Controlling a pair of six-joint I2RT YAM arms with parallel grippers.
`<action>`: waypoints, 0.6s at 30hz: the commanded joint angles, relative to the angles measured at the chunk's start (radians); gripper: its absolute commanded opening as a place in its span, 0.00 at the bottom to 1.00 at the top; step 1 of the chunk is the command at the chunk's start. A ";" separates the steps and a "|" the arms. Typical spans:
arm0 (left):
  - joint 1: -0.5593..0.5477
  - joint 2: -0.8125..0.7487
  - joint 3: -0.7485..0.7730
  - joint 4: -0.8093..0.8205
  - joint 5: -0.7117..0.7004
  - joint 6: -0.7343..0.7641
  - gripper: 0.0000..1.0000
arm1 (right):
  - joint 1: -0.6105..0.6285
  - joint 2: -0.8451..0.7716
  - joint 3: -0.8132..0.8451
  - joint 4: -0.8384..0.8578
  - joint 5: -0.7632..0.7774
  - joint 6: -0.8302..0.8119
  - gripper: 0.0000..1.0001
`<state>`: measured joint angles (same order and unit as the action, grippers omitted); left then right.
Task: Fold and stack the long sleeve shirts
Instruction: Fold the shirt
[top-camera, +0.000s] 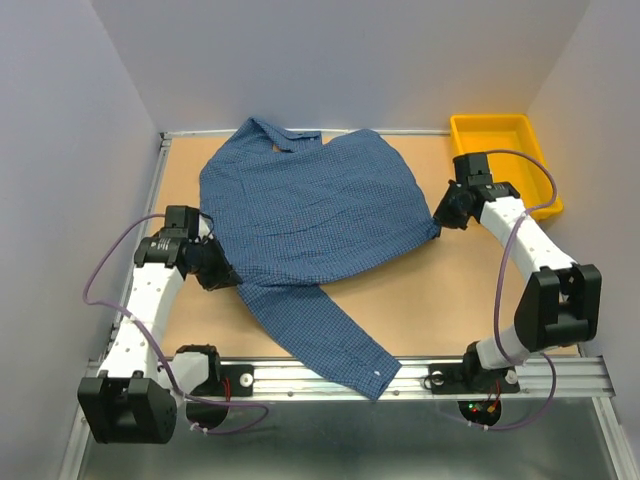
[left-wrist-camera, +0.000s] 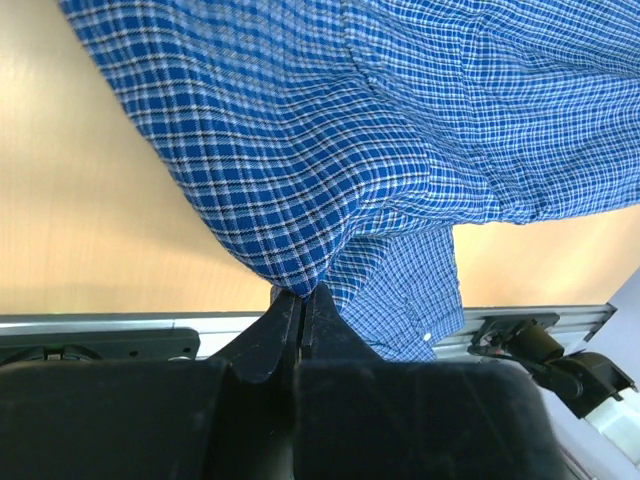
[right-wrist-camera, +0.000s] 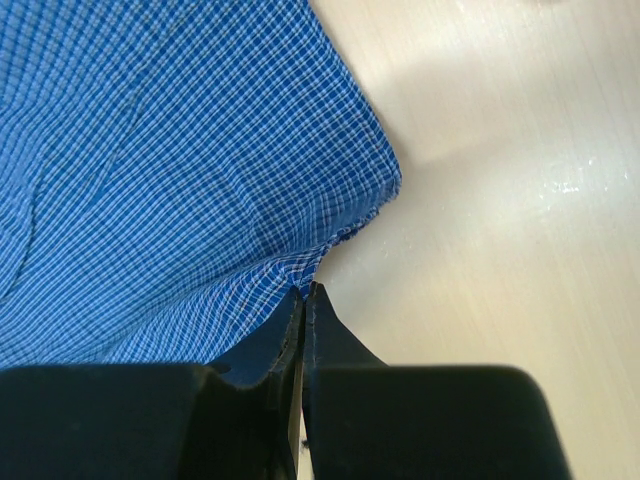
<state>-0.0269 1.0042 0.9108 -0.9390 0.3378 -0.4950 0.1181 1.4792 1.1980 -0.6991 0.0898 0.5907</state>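
Observation:
One blue checked long sleeve shirt (top-camera: 310, 215) lies spread on the brown table, collar toward the left. A cuffed sleeve (top-camera: 330, 335) runs from it diagonally to the near rail. My left gripper (top-camera: 218, 268) is at the shirt's left edge, shut on a pinch of the cloth (left-wrist-camera: 300, 280), which is lifted well off the table. My right gripper (top-camera: 445, 215) is at the shirt's right corner, shut on the hem (right-wrist-camera: 300, 275). The cuff with a white button (left-wrist-camera: 425, 335) shows below the left fingers (left-wrist-camera: 270, 340).
A yellow tray (top-camera: 500, 150) stands at the far right corner, just behind the right arm. A metal rail (top-camera: 420, 375) runs along the near edge, under the sleeve's cuff. White walls close in the table at the left, the back and the right.

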 joint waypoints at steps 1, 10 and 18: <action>0.001 0.065 0.037 0.072 0.001 0.015 0.02 | -0.012 0.053 0.087 0.044 0.005 -0.008 0.01; 0.090 0.276 0.134 0.256 0.010 0.029 0.02 | -0.012 0.196 0.184 0.072 -0.009 0.004 0.01; 0.137 0.382 0.113 0.351 0.003 0.055 0.03 | -0.012 0.343 0.307 0.079 -0.061 0.012 0.02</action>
<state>0.0917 1.3781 1.0237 -0.6609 0.3401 -0.4702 0.1120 1.7851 1.4147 -0.6598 0.0517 0.5953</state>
